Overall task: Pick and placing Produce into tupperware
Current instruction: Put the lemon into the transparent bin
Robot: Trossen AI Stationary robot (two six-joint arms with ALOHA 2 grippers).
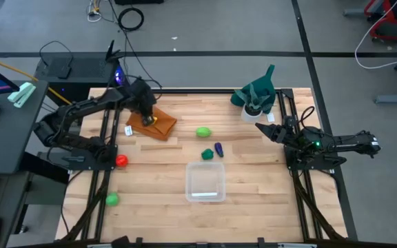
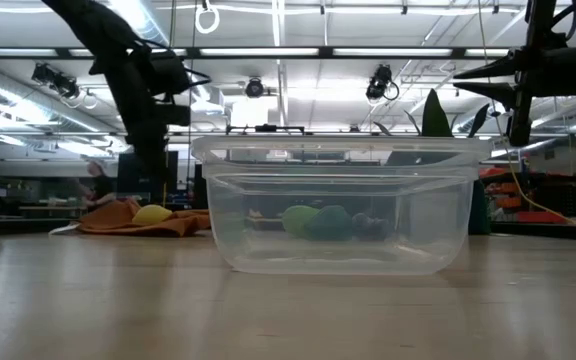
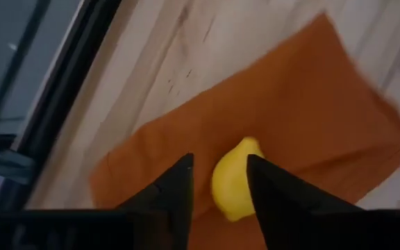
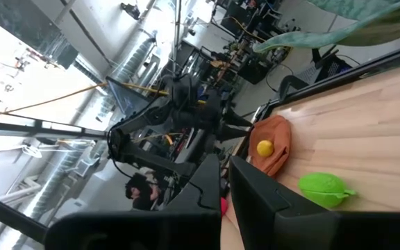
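The yellow produce piece lies on the orange-brown cloth at the table's far left. My left gripper hangs over it, pointing down, open, with one finger on each side of the yellow piece. A light green piece, a dark green one and a purple one lie mid-table, just beyond the clear tub. The red piece and another light green piece lie near the left edge. My right gripper waits shut at the right side. My left gripper comes from above, pointing down, with its fingers on either side of the yellow piece's middle. The piece rests on the cloth. Whether the fingers touch it, I cannot tell.
A green plant in a white pot sits at the far right corner, close to my right arm. The tub holds nothing and stands near the front edge. Bare wood lies between the tub and the left-hand pieces.
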